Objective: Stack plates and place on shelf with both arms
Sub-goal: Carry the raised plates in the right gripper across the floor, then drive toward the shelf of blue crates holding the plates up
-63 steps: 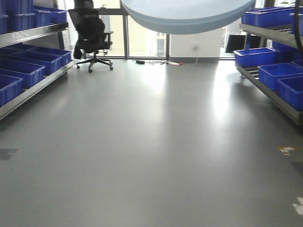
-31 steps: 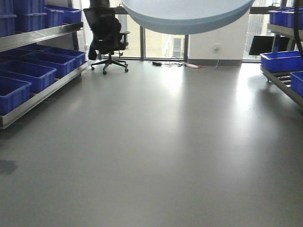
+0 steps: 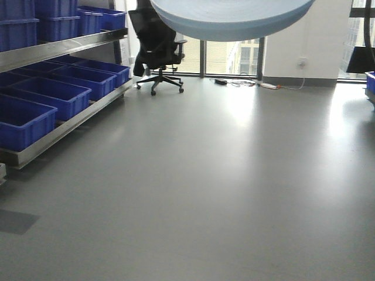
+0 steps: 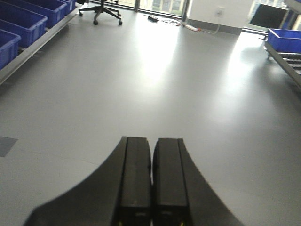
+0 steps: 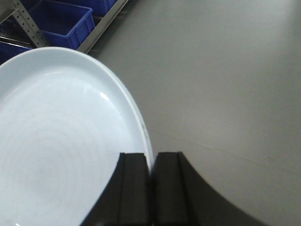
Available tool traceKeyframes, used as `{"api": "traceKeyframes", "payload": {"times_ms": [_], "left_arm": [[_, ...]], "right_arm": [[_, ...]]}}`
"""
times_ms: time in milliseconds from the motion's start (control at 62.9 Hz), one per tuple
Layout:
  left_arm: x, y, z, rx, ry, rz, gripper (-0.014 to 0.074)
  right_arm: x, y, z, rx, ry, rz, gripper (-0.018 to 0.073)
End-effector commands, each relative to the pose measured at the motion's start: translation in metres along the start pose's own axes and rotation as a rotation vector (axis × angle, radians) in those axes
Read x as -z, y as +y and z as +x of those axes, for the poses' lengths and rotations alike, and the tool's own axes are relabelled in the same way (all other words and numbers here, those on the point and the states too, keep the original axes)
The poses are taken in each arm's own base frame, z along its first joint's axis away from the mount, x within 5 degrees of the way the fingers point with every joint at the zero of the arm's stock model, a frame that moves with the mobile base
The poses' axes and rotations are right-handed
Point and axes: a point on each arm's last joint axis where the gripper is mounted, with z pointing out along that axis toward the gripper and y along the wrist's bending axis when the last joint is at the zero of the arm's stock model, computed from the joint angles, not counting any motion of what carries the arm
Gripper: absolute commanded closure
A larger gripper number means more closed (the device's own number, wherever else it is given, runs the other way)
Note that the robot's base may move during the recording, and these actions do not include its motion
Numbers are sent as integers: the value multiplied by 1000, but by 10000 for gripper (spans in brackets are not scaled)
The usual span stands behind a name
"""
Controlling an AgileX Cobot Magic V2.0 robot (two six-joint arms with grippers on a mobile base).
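Plate [image 5: 61, 141] hangs in the air over the floor [image 3: 222, 175], its rim pinched tight in the right gripper [image 5: 151, 165], while the left gripper [image 4: 151, 155] is clamped flat on nothing. Whether a second plate sits under it, I cannot tell; the shelf [image 3: 58, 48] with its blue bins [image 3: 44, 96] lies off to the left, so placing looks yet to come.

No text, label, brand, number or sign can be read in any view. Nothing legible stands on the plate [image 3: 231, 20], on the blue bins [image 3: 55, 96] below and to the left of it, or on the left gripper [image 4: 151, 142] and the right gripper [image 5: 150, 156].
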Motion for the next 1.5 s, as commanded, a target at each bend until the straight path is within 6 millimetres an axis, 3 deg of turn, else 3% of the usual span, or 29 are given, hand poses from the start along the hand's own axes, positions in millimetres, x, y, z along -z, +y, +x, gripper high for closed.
{"api": "traceKeyframes", "payload": {"times_ms": [0,1479], "left_arm": [[2,-2,-18,9,-114,8,510],[2,-2,-18,9,-114,8,510]], "right_arm": [[17,8,-25,4,-158,-43,508],[17,8,-25,4,-158,-43,508]]}}
